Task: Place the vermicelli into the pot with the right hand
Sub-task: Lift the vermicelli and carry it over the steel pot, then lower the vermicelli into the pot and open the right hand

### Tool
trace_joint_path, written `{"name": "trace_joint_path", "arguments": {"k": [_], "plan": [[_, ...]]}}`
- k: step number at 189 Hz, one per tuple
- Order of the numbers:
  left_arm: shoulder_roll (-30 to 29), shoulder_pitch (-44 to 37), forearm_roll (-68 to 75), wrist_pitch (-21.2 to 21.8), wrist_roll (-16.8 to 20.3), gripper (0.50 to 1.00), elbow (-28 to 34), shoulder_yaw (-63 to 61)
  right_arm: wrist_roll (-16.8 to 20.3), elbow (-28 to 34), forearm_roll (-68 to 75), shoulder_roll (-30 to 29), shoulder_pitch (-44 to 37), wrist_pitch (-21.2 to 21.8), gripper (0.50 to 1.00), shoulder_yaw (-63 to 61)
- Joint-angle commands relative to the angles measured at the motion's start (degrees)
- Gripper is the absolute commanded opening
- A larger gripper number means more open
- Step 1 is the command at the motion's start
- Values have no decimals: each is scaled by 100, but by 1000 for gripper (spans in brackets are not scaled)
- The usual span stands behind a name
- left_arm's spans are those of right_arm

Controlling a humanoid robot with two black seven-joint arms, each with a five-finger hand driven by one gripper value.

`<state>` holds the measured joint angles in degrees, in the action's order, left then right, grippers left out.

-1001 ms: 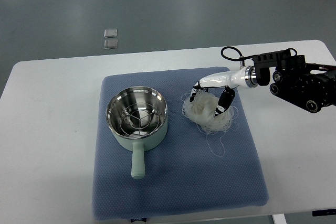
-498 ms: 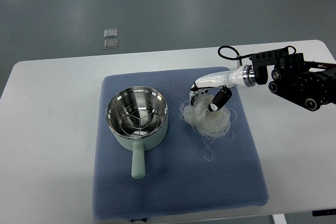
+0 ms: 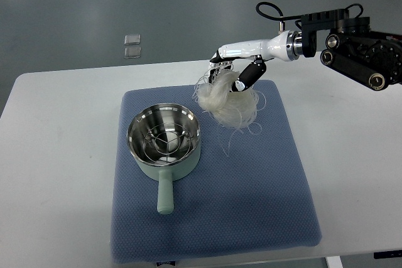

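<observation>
White surface (image 3: 63,155) carrying a blue mat (image 3: 251,205). Right hand (image 3: 233,75), upper centre of frame, grasps the vermicelli (image 3: 227,100) aloft, just right of the pot (image 3: 164,140). Risk: trailing loose strands may drape outside the rim when released.

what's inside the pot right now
Inside the pot only a wire rack shows against the shiny base; no vermicelli yet. Under the rack is partly hidden.
</observation>
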<state>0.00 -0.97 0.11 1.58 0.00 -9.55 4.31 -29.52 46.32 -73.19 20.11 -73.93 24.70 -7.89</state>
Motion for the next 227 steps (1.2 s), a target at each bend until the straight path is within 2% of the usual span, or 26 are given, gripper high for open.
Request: {"name": "trace_joint_path", "arguments": {"k": [1,26,60,90,122,163,164,168,182,197,217,227], "plan": [[0,0,6,0,0,1000,6,0,-1,-1,226,-69,-411,114,500,-19],[0,0,-3,0,0,1000,6,0,-1,-9,402,-437,-869,158,500,-11],[0,0,6,0,0,1000,-3,0,17,-1,385,-1071,-1027,79,500,-19],[0,0,-3,0,0,1000,-3,0,52,-9,306,-1589,-755,-88,500,7],[0,0,6,0,0,1000,6,0,52,-36,262,-1703,-271,-431,500,95],[0,0,-3,0,0,1000,-3,0,61,-519,183,-1967,45,-466,500,95],[0,0,6,0,0,1000,-3,0,61,-536,183,-1976,63,-466,529,95],[0,0,6,0,0,1000,-3,0,61,-563,183,-1985,89,-475,568,95],[0,0,-3,0,0,1000,6,0,69,-607,183,-1993,168,-466,621,104],[0,0,6,0,0,1000,-3,0,78,-677,183,-1993,238,-475,762,104],[0,0,6,0,0,1000,-3,0,78,-756,183,-1985,274,-466,799,104],[0,0,-3,0,0,1000,-3,0,78,-765,183,-1985,274,-466,842,104]]}}
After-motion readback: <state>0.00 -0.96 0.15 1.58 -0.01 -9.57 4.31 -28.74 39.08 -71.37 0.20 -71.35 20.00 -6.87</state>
